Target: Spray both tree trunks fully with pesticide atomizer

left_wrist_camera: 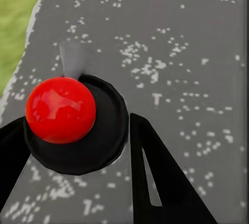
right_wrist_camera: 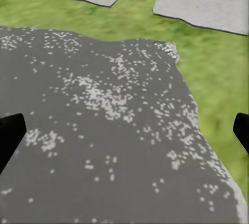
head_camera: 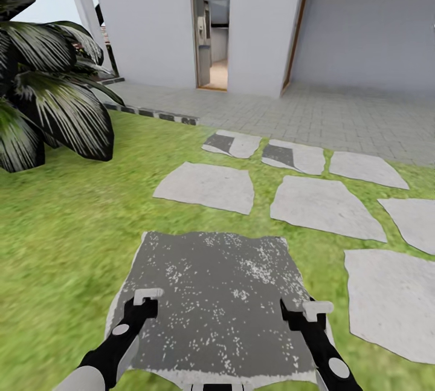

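Pesticide atomizer [left_wrist_camera: 72,123], red cap on dark body, sits between the left gripper [left_wrist_camera: 78,156] fingers, clenched on it, over the speckled dark slab [head_camera: 211,294] near its left edge. Right gripper [right_wrist_camera: 124,130] released, holding nothing, above the same slab. Lawn [head_camera: 60,228], house ahead; no thick trunks visible. I judge I should turn the base toward the trees, keeping my grip firm.

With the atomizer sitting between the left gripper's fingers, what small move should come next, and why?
Probably turn the base to look for the trees. The left gripper appears shut on the pesticide atomizer, while ahead lie stepping stones and a house wall, with no thick trunk.
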